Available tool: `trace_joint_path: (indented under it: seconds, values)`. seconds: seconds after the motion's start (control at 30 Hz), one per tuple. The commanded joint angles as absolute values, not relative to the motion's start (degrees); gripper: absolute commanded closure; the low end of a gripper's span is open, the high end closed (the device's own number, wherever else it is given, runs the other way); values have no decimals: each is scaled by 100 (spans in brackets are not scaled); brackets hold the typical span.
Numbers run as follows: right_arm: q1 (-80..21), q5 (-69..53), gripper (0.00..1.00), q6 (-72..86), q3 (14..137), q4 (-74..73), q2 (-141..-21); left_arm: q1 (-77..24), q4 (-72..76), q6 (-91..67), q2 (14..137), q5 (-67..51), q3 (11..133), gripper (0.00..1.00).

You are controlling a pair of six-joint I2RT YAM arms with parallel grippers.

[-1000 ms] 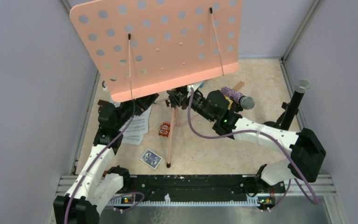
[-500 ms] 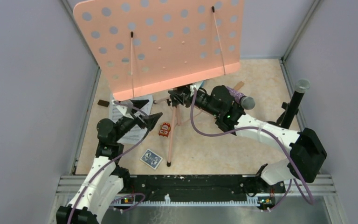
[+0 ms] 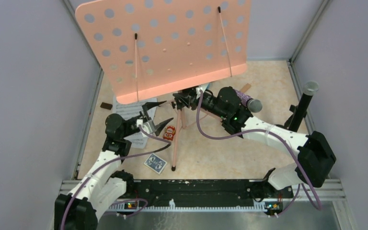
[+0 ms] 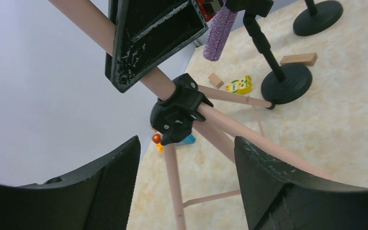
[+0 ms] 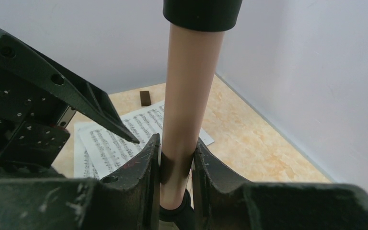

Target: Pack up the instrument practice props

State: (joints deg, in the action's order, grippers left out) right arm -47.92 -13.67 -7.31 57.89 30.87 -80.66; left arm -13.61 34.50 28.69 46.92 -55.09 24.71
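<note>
Folding the tripod looks like the step in hand. The salmon-pink perforated metal music rack (image 3: 172, 43) stands upright on the tan marbled table (image 3: 249, 148), towards its far left part, with its thin pink tripod legs (image 4: 172, 187) spread out. To do this well, I judge the free arm should close low, on one leg or on the black plastic hub (image 4: 177, 112) where the legs meet. It should then draw inward slowly while the other arm steadies the stand. The broad rack makes the stand top-heavy and likely to tip, perhaps onto the white sheet-music pages (image 3: 134, 132) lying flat on the table beside it.

The right pincer (image 5: 176, 165) is closed firmly on the round pink pole (image 5: 187, 86) just above the hub, with a finger pressed against each side. The left pincer (image 3: 161, 115) is wide open, holding and touching nothing. From its own wrist view the jaws frame the hub with clear gaps on both sides. From above it sits just left of the pole, near the pages.

The purple-glitter microphone (image 4: 218, 33) hangs in a short black round-based holder (image 4: 287, 81) beyond the right arm. The black grey-headed microphone (image 3: 306, 103) stands upright near the right wall.
</note>
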Motion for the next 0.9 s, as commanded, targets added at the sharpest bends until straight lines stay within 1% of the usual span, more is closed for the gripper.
trace_joint_path:
  seconds: [0.0,0.07,0.13,0.33,0.57,0.6,0.63,0.7,0.77,0.8,0.87]
  values:
    - [-4632,-1406,100,-1266,5703,1986,-8318,-1450,3494,3839,5010,-5654,2926,29]
    - [-4632,-1415,100,-1228,5688,1986,-8331,-1502,3427,3922,5129,-5712,3027,37]
    - [-4632,-1407,100,-1201,5674,1986,-8332,-1570,3327,4023,5205,-5750,3093,42]
    - [-4631,-1385,100,-1187,5660,1969,-8308,-1685,2864,4489,5404,-5624,3229,43]
    - [-4632,-1336,100,-1170,5686,1943,-8298,-1714,2535,4698,5688,-5570,3469,55]
    - [-4627,-1343,100,-1161,5694,1938,-8294,-1714,2526,4687,5722,-5581,3498,58]
    - [-4631,-1344,100,-1156,5691,1934,-8296,-1714,2523,4655,5768,-5595,3524,63]
    - [-4632,-1340,100,-1154,5695,1919,-8281,-1714,2472,4624,5834,-5635,3603,79]
    - [-4633,-1336,100,-1159,5687,1901,-8277,-1714,2400,4623,5900,-5668,3674,91]
    - [-4632,-1332,100,-1160,5685,1887,-8270,-1714,2370,4611,5931,-5669,3696,96]
    - [-4632,-1320,100,-1160,5687,1868,-8251,-1714,2336,4550,5959,-5646,3715,100]
